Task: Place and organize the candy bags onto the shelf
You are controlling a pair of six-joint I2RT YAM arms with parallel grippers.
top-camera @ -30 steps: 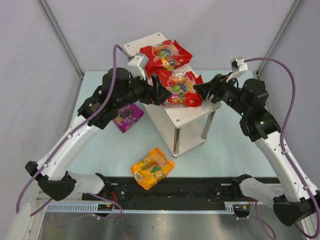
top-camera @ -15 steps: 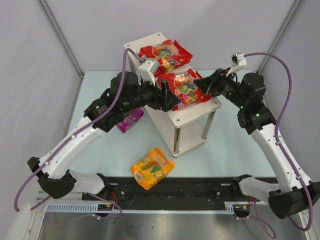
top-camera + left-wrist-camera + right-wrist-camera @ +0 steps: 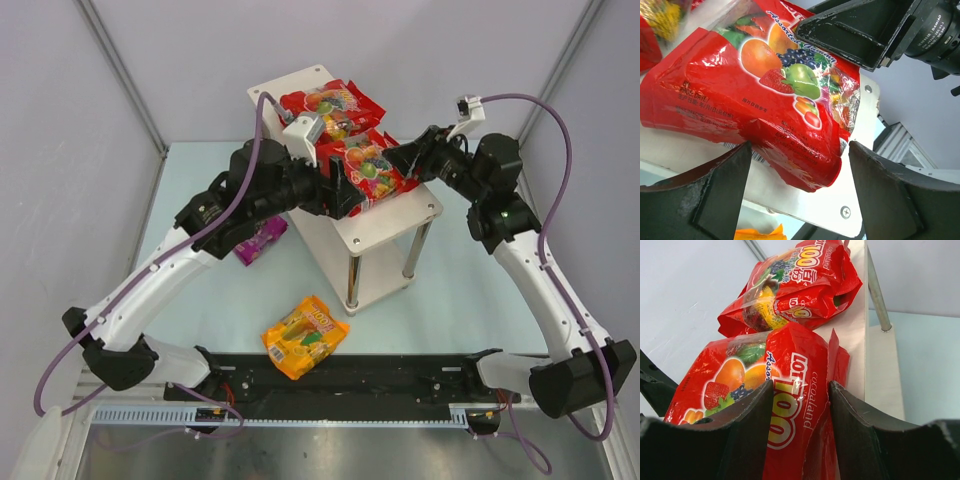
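Both pincers have advanced over the shelf (image 3: 392,226), and the nearer red bag (image 3: 368,172) has shifted slightly toward the back. The right pincer (image 3: 799,385) is closing around that bag's right edge. The left pincer (image 3: 800,147) stands wide open at the bag's left end, gripping nothing. The bag rests on the top board, just beside the second red bag (image 3: 330,105). The orange-yellow bag (image 3: 305,335) and the purple bag (image 3: 262,240) lie on the worktop (image 3: 440,300).

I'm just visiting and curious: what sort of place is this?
Probably a robot test booth: two mechanical arms bolted to a table, plain grey walls close around, and a small shelf with candy bags.
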